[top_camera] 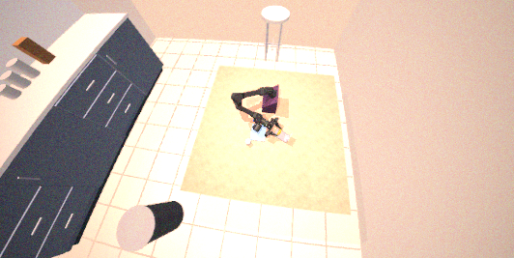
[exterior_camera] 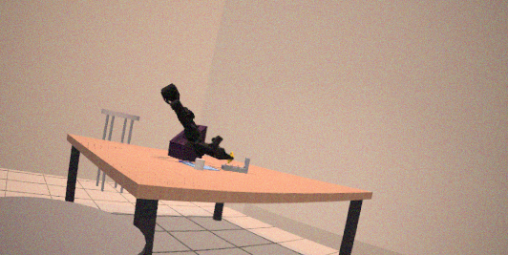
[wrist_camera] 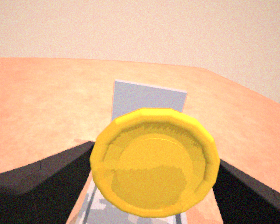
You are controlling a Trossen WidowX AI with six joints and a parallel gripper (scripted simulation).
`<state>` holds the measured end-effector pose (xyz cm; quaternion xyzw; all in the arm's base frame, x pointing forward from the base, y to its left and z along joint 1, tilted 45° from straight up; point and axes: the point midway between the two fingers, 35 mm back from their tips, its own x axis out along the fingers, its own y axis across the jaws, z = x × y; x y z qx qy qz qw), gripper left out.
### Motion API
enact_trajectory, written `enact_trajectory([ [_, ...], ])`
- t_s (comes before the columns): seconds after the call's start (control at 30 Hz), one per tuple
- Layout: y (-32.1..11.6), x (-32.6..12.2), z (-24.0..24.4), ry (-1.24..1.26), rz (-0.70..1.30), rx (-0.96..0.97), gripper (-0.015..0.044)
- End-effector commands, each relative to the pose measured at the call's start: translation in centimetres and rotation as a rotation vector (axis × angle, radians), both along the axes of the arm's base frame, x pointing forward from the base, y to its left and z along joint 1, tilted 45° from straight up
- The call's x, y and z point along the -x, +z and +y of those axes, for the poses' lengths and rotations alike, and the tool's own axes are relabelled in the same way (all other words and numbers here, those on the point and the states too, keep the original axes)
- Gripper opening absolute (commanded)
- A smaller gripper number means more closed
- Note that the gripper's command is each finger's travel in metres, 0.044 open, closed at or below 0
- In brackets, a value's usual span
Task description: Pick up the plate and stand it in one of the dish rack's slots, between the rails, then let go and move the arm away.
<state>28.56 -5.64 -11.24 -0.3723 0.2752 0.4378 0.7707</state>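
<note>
The yellow plate is gripped by its two sides, its face toward the wrist camera. In the exterior view it looks thin and roughly upright. My gripper is shut on it, with one dark finger at each side in the wrist view. The pale grey dish rack has a tall panel at its far end, beyond the plate. The plate is over the near part of the rack's base. It hides most of the slots in the wrist view; I cannot tell whether its lower edge touches the rack.
A light blue flat item and a small white cup are beside the rack, under and near the forearm. The purple block stands by the arm's base. All are on the orange-brown table.
</note>
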Motion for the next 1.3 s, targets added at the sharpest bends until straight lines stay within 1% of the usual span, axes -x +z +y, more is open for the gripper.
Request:
enact_trajectory([
  [0.0,-0.3,0.2,0.4,0.000,0.007,-0.004,0.0000],
  [0.17,-1.7,0.3,-1.0,0.001,0.000,0.001,0.0000],
  [0.73,-1.7,0.7,-0.7,-0.003,0.013,-0.007,0.0000],
  [1.23,-1.7,0.6,-0.7,-0.003,0.011,-0.006,0.0394],
  [1.27,-1.7,0.6,-0.7,-0.003,0.011,-0.006,0.0400],
])
